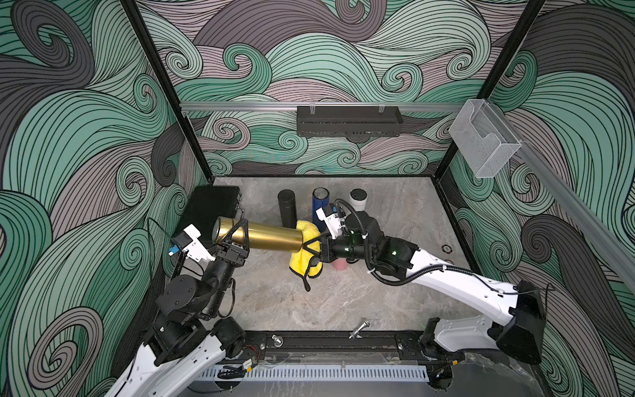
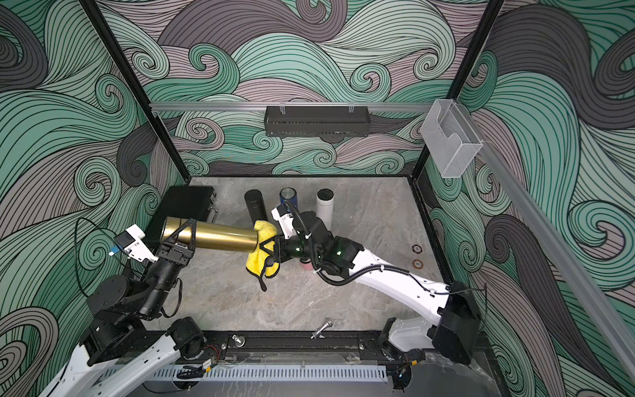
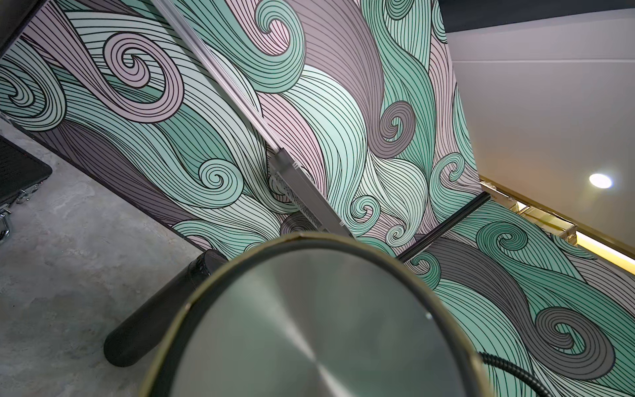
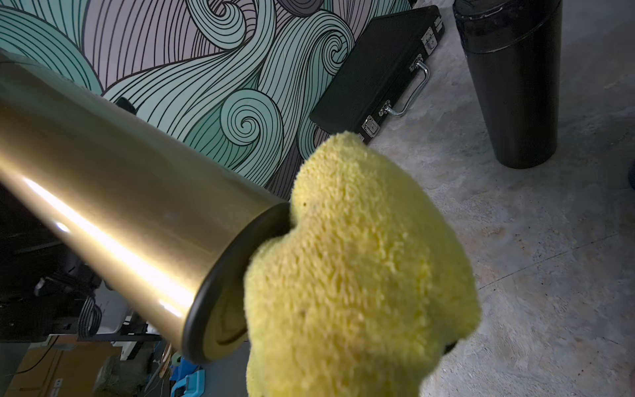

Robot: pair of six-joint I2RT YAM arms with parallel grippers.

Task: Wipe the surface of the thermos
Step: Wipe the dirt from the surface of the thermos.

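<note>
The left gripper (image 1: 236,231) clamps the thermos (image 1: 275,237) near one end, level above the table (image 1: 343,309). The right gripper (image 1: 312,249) pinches the cloth (image 1: 299,265) at the other end, its fingertips buried in the cloth. A pink thing (image 1: 340,265) is half hidden under the right arm.

Even light is filling both top views. Glare is streaking along the thermos (image 4: 113,247) in the right wrist view, where the cloth (image 4: 357,275) is blurring, probably too close. A ceiling lamp (image 3: 600,180) is blooming in the left wrist view.
</note>
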